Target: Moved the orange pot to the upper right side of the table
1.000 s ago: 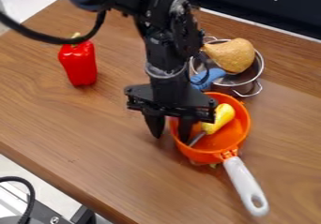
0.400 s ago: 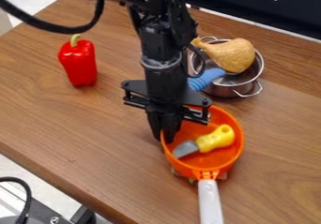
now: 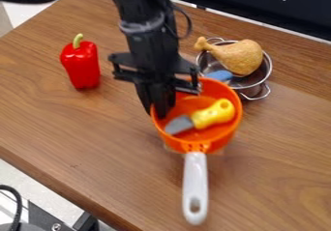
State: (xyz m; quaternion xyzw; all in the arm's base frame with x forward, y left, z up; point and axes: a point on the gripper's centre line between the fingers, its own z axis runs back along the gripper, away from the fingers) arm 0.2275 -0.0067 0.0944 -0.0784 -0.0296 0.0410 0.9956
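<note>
My gripper (image 3: 157, 110) is shut on the left rim of the orange pot (image 3: 223, 136), near the middle of the view. The pot's white handle points toward the bottom of the view. Inside the pot lies a toy knife with a yellow handle (image 3: 215, 114) and a grey blade. The pot's upper right edge stands in front of part of a metal pot. Whether the orange pot touches the table (image 3: 97, 143) I cannot tell for certain.
A metal pot (image 3: 257, 78) holding a toy drumstick (image 3: 238, 56) and something blue (image 3: 219, 75) stands at the upper right. On the left is a red pepper (image 3: 81, 65). A dark panel (image 3: 271, 7) runs behind the table's far edge.
The gripper has closed on the rim. The orange pot has moved left and up in the view, its handle swinging from lower right to nearly straight down; the knife inside has turned.
</note>
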